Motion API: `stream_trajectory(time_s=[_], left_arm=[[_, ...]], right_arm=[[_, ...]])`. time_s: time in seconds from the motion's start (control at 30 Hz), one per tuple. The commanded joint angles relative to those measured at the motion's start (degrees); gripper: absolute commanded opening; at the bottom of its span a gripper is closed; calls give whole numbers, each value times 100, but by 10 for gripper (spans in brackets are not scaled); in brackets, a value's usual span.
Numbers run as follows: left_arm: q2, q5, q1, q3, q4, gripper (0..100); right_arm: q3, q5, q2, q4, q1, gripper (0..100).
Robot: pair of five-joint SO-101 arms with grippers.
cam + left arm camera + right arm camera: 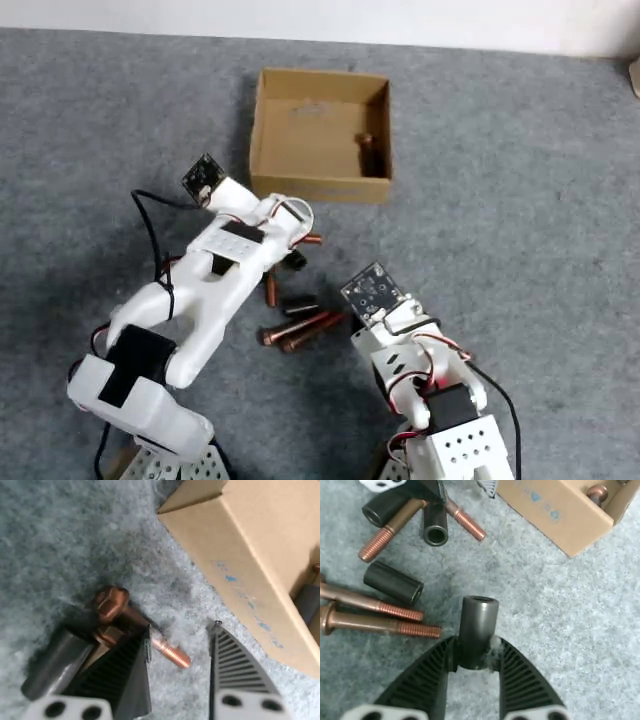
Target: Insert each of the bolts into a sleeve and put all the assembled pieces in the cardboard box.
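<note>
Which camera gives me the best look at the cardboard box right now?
The high view: it takes in the whole cardboard box from above, open, with one assembled piece lying inside. The left wrist view shows an outer wall and part of the inside close up. The right wrist view shows one corner with a bolt head inside.

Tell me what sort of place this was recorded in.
Probably a robotics test bench: two white robot arms over a grey felt-like table covering, with loose copper-coloured bolts, black cylindrical sleeves and an open brown cardboard box.
</note>
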Motion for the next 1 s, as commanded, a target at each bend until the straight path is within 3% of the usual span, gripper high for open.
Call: stream_trajectory(time_s=[0.0,0.13,0.97], left_arm=[[-4,26,-92,-4,360,192],[40,26,-382,-92,615,189],[66,-18,-374,-48,1565,189]], right_arm=[[-22,-26,-57,-163,48,4],[-22,-26,-57,-163,40,4],[-13,-26,-57,-163,40,4]])
